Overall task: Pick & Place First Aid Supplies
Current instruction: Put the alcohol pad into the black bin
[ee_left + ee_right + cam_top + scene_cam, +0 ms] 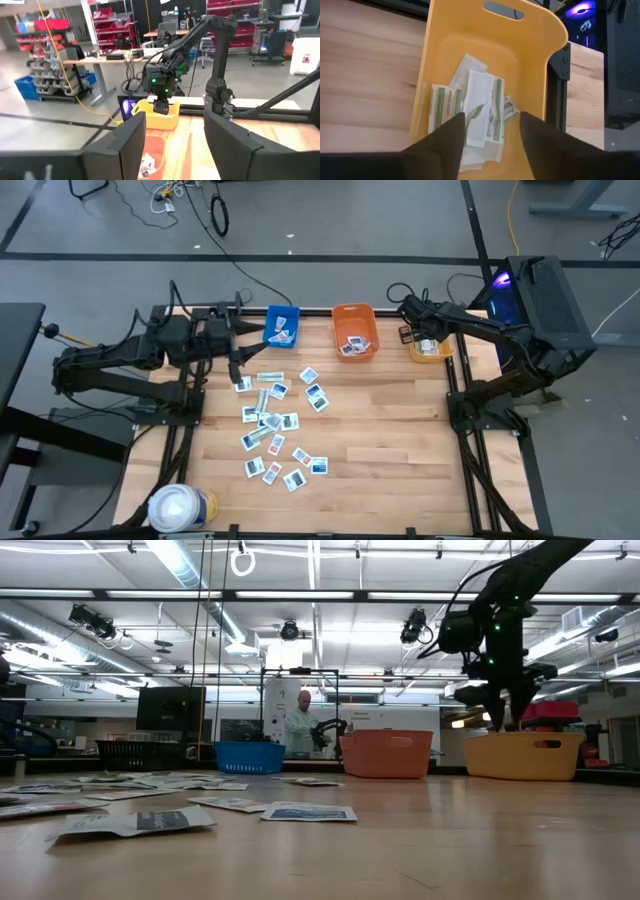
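The right gripper hangs over the yellow bin, fingers parted and holding nothing. Below it several greenish strips lie piled in the bin, their long axes running roughly along the bin's length toward its handle end. The left gripper hovers near the blue bin, fingers spread and empty. Most packets are scattered flat on the table at mixed angles; a few lie in the orange bin and the blue one.
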